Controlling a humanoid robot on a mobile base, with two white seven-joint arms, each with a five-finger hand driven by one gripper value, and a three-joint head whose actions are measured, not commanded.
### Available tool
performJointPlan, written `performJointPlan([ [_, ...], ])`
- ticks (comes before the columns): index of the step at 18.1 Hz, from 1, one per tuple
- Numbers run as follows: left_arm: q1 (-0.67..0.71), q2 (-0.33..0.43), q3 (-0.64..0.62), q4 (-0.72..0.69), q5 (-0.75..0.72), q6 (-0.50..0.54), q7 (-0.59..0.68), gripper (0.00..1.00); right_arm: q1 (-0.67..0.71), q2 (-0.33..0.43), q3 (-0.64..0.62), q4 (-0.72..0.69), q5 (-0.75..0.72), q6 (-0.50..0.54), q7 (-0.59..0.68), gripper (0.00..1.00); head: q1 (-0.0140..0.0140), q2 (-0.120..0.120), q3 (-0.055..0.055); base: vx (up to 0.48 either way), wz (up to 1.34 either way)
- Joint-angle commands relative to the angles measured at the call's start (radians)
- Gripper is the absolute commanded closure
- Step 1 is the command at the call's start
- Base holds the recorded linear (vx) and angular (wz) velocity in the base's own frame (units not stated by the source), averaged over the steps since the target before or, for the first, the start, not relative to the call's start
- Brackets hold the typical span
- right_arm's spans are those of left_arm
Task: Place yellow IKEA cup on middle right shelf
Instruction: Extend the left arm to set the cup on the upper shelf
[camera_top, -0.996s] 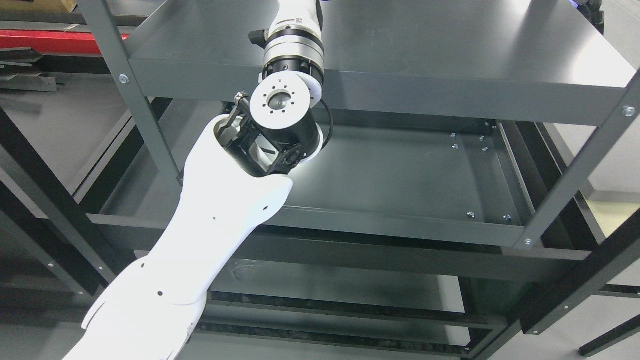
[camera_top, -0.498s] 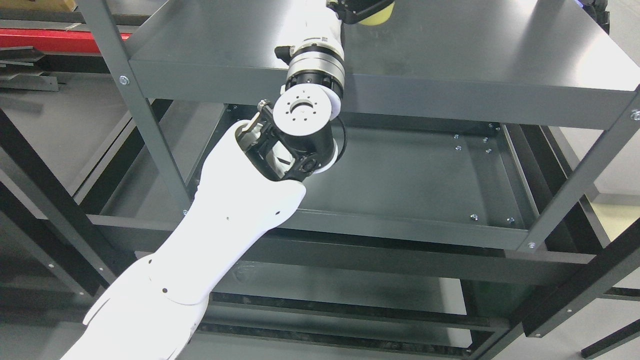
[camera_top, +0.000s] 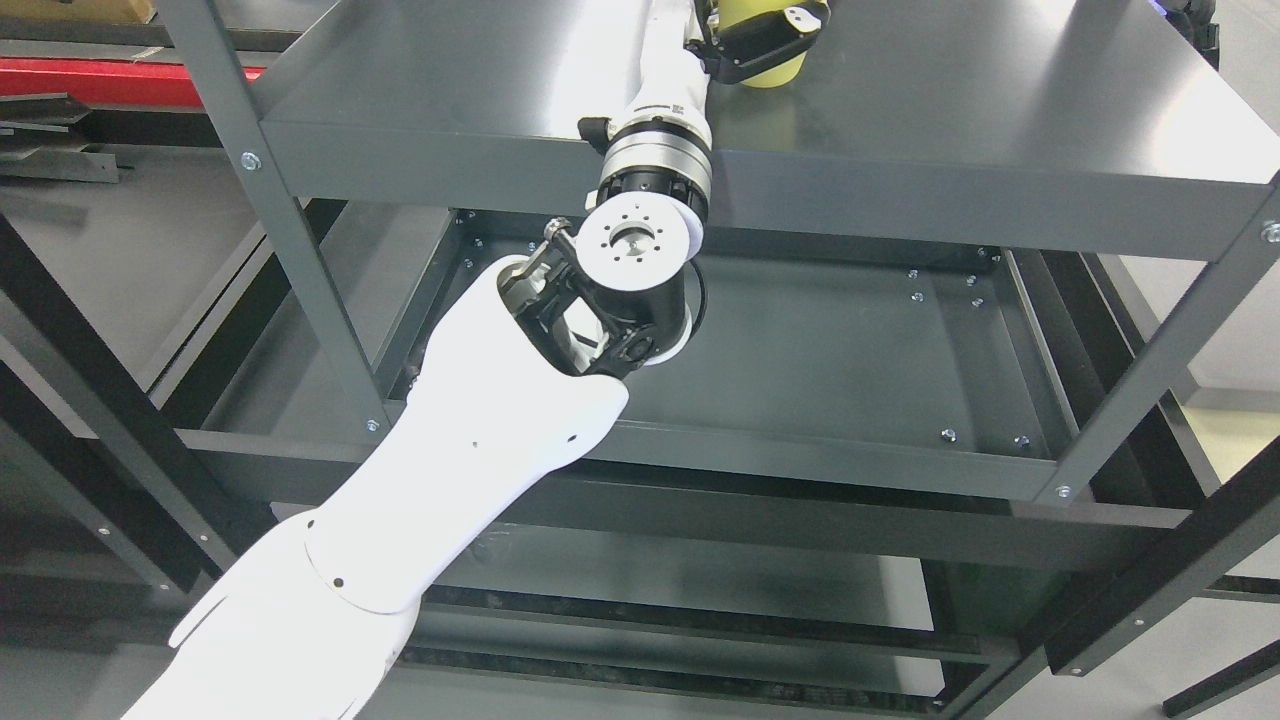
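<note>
The yellow cup (camera_top: 769, 70) is at the top edge of the head view, over the upper dark grey shelf board (camera_top: 950, 100); only its lower part shows. My left hand (camera_top: 768, 38) is shut on the cup, black fingers (camera_top: 790, 24) wrapping its side. The white left arm (camera_top: 450, 450) rises from the lower left, its elbow joint (camera_top: 630, 260) in front of the shelf's front edge. Whether the cup touches the board cannot be told. The shelf level below (camera_top: 830, 350) holds nothing visible. My right hand is out of view.
Grey uprights stand at the rack's left (camera_top: 270, 200) and right (camera_top: 1160, 350) front corners. A lower shelf (camera_top: 700, 580) shows beneath. A red object (camera_top: 100, 80) lies beyond the rack at the upper left. A black diagonal bar (camera_top: 1180, 560) crosses the lower right.
My left arm has swung right, and the forearm has come down into the picture. The hand and yellow cup, out of view one second ago, now show over the upper board.
</note>
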Motion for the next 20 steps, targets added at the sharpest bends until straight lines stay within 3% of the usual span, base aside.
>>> performJointPlan([
  [1, 0.004, 0.017, -0.039, 0.030, -0.009, 0.002, -0.004, 0.28, 0.014, -0.017, 0.017, 0.000, -0.025, 0.001, -0.001, 0.01, 0.0000, 0.000, 0.000, 0.000, 0.00],
  [6, 0.004, 0.017, -0.039, 0.022, -0.030, 0.001, -0.021, 0.03, 0.014, -0.017, 0.017, 0.000, -0.025, 0.001, -0.001, 0.01, 0.0000, 0.000, 0.000, 0.000, 0.00],
  [20, 0.013, 0.017, 0.010, 0.008, -0.158, -0.154, -0.052, 0.01, 0.014, -0.017, 0.017, 0.000, -0.025, 0.001, -0.001, 0.01, 0.0000, 0.000, 0.000, 0.000, 0.00],
])
